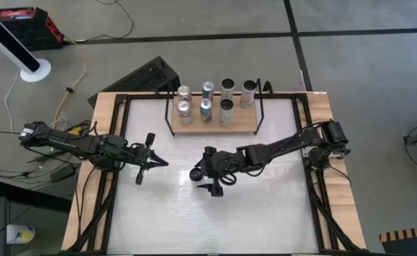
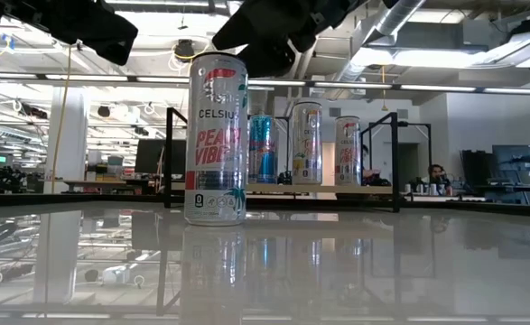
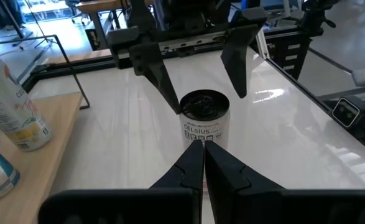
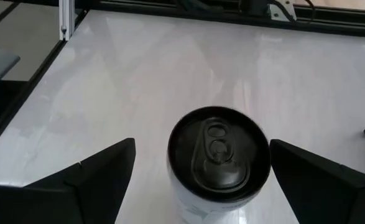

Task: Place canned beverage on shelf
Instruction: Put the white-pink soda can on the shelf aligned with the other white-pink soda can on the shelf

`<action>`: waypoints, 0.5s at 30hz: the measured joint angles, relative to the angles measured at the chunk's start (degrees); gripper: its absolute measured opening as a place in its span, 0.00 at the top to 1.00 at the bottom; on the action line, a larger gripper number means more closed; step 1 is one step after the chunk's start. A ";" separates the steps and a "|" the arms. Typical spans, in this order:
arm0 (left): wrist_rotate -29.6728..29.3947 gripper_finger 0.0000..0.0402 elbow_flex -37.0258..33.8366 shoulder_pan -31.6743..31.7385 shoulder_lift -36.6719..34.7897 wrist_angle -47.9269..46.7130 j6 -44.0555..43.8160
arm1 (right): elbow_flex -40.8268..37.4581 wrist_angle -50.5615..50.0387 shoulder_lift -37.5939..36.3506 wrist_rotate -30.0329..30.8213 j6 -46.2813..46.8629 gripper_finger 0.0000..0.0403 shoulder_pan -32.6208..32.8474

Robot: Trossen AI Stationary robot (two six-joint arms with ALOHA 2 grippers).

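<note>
On the white table [image 1: 165,220], near its middle, we see a tall Celsius can [image 2: 216,138] standing up straight. It has a black top with a pull tab, and pink words on its side. It stands on the table and not on the shelf [image 1: 215,126].

We see the right gripper [image 1: 202,175] up over the can. Its two dark fingers [image 4: 89,180] are wide apart, one on each side of the can's top, and they do not touch it. From the low camera the can's top sits just under the dark gripper, and we cannot tell if there is any gap between them.

We see the left gripper [image 1: 160,161] a little way off on the can's other side, pointing at it. Its two fingers are pressed together with nothing between them.

We see the shelf at the far side of the table, well apart from the can. It is a small wood board in a thin black wire frame. We count seven cans [image 1: 207,90] standing on it in two rows, four at the back and three at the front. Two are blue and the others are mostly silver or white.
</note>
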 joint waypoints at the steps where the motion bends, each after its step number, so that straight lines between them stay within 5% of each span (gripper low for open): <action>1: 0.00 1.00 0.00 0.00 0.00 0.00 0.00 | 0.00 -0.10 0.00 0.00 -0.01 0.03 0.00; 15: 0.11 1.00 0.00 0.02 0.00 -0.02 0.00 | -0.16 1.33 2.57 1.60 0.10 0.03 0.00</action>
